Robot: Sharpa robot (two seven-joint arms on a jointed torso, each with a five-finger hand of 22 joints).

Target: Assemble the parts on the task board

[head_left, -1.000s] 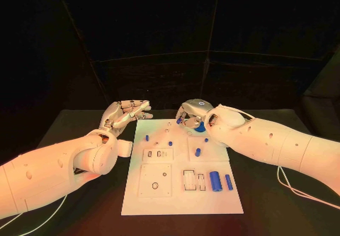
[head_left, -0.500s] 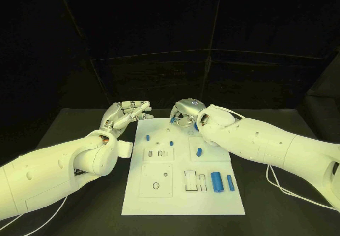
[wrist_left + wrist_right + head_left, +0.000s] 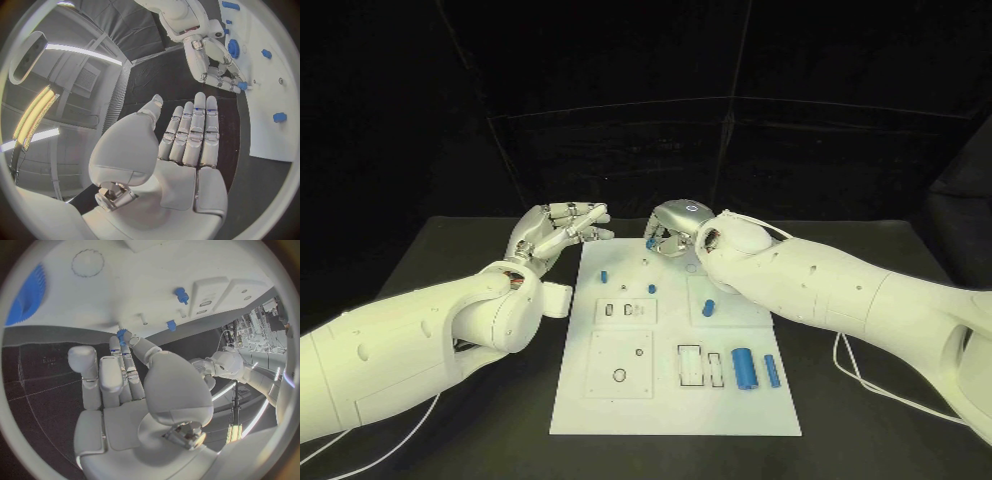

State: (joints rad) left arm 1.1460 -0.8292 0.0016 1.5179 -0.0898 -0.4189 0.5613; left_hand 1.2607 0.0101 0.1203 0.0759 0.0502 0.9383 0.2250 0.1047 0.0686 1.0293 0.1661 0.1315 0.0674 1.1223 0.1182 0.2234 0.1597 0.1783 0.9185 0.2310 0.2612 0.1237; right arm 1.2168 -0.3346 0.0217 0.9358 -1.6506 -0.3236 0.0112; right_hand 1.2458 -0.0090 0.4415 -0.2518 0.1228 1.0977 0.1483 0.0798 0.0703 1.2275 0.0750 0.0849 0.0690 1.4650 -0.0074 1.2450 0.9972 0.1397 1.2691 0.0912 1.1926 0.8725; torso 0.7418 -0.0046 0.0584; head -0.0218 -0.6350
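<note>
Up at the far edge of the task board [image 3: 675,400], the right hand [image 3: 678,228] pinches a small blue part [image 3: 122,334] at its fingertips, just off the board's rim. Beside the board's far left corner the left hand [image 3: 560,232] is released, its fingers straight and together around nothing. Other blue parts [image 3: 741,369] lie or stand on the board, and no writing on it can be read.
</note>
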